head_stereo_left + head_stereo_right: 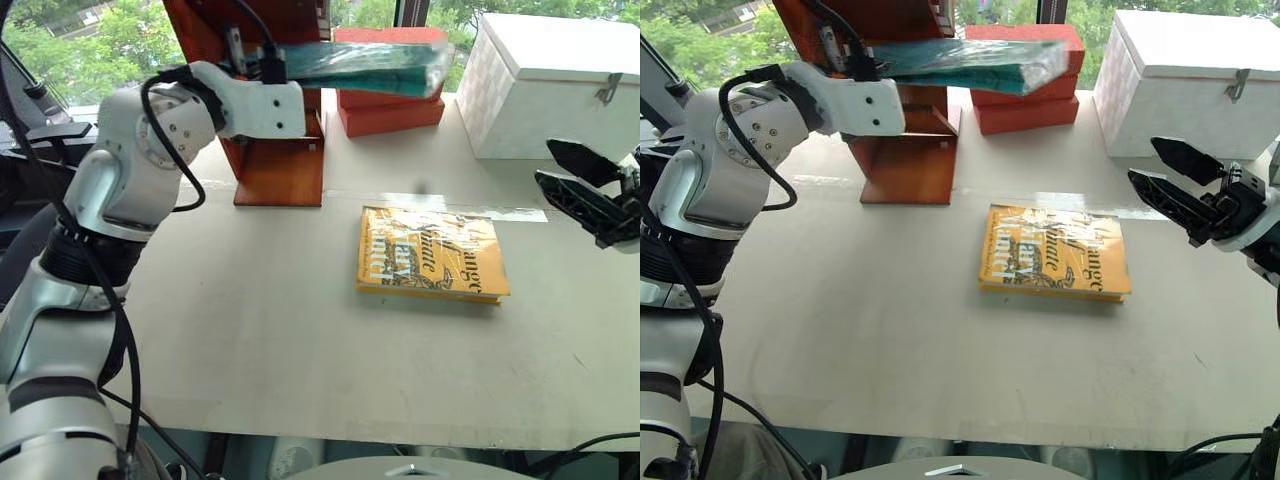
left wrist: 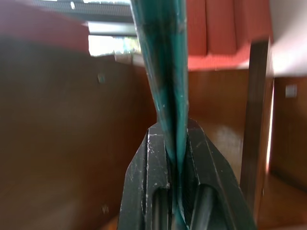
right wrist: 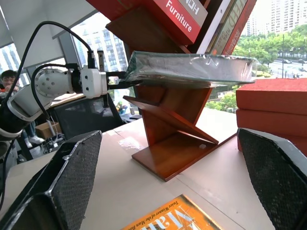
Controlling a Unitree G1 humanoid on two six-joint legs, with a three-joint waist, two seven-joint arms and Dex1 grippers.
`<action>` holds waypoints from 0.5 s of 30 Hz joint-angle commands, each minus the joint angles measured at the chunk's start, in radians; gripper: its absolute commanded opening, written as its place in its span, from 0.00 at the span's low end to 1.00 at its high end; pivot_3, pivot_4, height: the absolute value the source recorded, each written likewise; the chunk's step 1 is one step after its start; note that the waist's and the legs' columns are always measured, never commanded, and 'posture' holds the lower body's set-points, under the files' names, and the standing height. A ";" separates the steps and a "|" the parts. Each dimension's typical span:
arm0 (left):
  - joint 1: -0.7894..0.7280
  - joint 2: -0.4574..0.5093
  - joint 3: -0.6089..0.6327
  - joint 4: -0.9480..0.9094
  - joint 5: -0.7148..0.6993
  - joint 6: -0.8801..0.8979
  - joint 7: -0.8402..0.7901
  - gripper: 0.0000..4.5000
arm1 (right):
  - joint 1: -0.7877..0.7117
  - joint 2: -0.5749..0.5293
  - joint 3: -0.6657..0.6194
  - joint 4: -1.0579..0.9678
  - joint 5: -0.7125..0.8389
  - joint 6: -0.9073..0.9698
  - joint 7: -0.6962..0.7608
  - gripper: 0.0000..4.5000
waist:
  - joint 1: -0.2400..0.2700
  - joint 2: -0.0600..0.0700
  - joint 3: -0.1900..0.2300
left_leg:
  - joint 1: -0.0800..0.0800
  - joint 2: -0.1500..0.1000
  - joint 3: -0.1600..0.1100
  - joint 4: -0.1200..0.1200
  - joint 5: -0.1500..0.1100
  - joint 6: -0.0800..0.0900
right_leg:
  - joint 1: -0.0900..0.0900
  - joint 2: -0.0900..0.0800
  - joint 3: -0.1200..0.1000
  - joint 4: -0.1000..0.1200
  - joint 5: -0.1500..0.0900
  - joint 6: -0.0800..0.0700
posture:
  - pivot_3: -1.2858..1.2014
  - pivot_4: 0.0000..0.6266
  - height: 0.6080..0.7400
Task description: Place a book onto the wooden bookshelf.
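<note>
My left gripper (image 2: 176,167) is clamped on one edge of the book (image 1: 365,67), with the two black fingers (image 2: 153,172) pinching the wrapped teal cover between them. I hold the book roughly flat and raised off the desk (image 1: 260,350), extending rightward from the gripper a little left of the middle of the scene. It hangs just in front of the wooden bookshelf (image 1: 280,165) and above the slanted shelf board; I cannot tell whether it touches the wood. My right gripper (image 1: 1170,180) stands with its jaws spread wide and holds nothing, hovering at the right edge of the desk, well apart from the book.

Step in hand, as I judge it: carry and alignment, with placement not yet done. The next move calls for turning the book to match the slanted opening, sliding it onto the board below the volumes already shelved, then releasing only once it rests on wood. The shiny wrap may slip in the grip.

Beyond the shelf stand stacked red-orange bricks (image 1: 390,105) and, far right, a white box (image 1: 550,90) with a latch. A yellow-orange book (image 1: 430,253) lies flat on the middle of the desk. One shelved red spine (image 3: 175,17) reads "Furniture". The yellow cover's dark lettering shows "ange"; the rest is unclear.
</note>
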 commanded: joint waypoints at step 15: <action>0.155 0.037 0.157 -0.144 0.068 0.289 -0.141 0.33 | -0.059 0.032 0.001 0.051 -0.113 -0.053 -0.030 1.00 | -0.019 0.001 0.000 | 0.001 0.000 0.000 0.000 0.000 0.000 | 0.000 0.000 0.000 0.002 0.000 0.000 | 0.52 0.24 1.00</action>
